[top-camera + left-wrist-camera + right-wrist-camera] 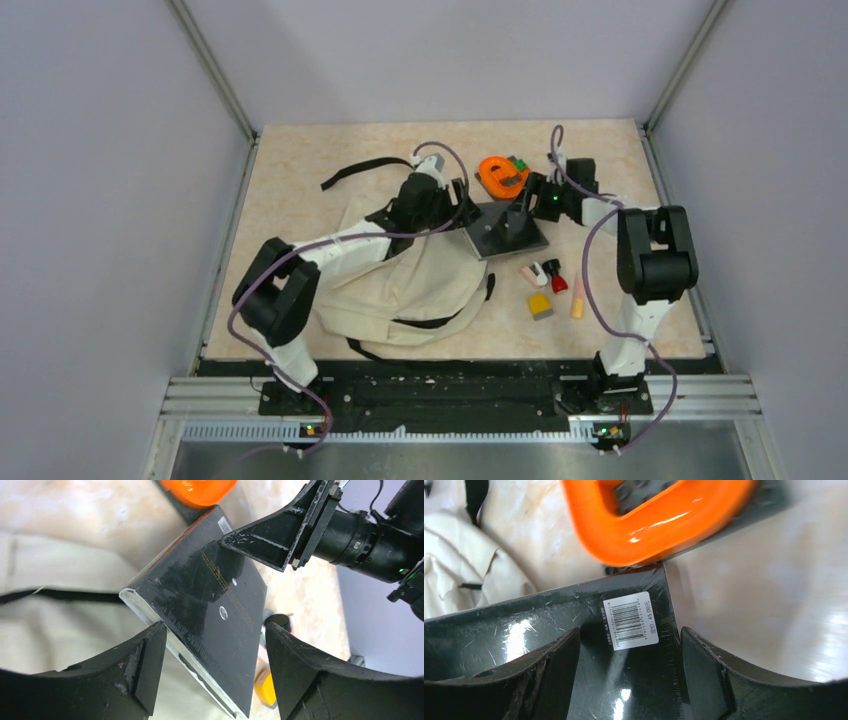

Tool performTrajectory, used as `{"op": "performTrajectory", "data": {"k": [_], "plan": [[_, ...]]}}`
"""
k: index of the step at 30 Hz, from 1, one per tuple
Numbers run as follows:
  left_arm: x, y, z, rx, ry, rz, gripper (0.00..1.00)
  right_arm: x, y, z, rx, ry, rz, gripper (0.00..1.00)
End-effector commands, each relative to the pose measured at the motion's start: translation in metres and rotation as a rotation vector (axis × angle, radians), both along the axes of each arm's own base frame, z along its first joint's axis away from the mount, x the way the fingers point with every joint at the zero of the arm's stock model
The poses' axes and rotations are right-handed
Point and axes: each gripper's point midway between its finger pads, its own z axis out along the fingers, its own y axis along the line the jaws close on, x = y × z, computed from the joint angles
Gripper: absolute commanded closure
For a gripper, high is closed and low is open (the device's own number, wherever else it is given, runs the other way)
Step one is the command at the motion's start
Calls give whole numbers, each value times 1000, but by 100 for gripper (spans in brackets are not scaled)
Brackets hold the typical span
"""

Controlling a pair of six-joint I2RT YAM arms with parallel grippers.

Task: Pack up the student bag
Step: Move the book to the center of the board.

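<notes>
Both the left gripper and right gripper stand spread and empty over the glossy black shrink-wrapped book, which lies slantwise across their gaps, with the soft beige fabric student bag just behind the left jaws.

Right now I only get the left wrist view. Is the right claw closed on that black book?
Observer: No, the right claw is open, straddling the barcode sticker on the book.
Operator: What's the orange thing beyond the book?
Observer: An orange loop-shaped item with a green part at its far right.
Operator: Anything loose near the right arm?
Observer: A red piece, a yellow block and a peach stick lie between the student bag and the right arm.
</notes>
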Motion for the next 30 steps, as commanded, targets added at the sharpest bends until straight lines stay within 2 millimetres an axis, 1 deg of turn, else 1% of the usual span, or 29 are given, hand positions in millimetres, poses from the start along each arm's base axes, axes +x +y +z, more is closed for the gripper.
{"op": "performTrajectory", "data": {"k": [1,3,6,11,14,18,19,21,25,27,28,30], "plan": [[-33,-16,95,-197,-204,-73,25,-85,108,-20,122,213,290,30],[-39,-2,86,-163,-193,-38,25,-91,122,-22,117,216,312,30],[-46,20,69,-113,-171,21,24,-97,138,-27,100,222,335,30],[-54,58,35,1,-113,136,20,-105,146,-40,87,250,332,30],[-63,75,21,33,-59,191,17,-108,147,-45,71,257,331,30],[-75,89,8,36,-7,227,15,-113,148,-51,61,272,331,31],[-78,93,2,40,10,238,14,-111,150,-51,64,254,334,31],[-82,100,-5,45,40,267,12,-112,152,-52,61,254,339,31],[-88,110,-14,55,73,302,11,-114,152,-55,51,259,340,31],[-92,113,-15,57,86,305,11,-115,152,-57,45,263,342,31],[-96,117,-19,78,105,308,11,-114,151,-57,42,264,341,31],[-100,124,-20,96,112,325,11,-113,151,-57,37,260,339,31]]}}
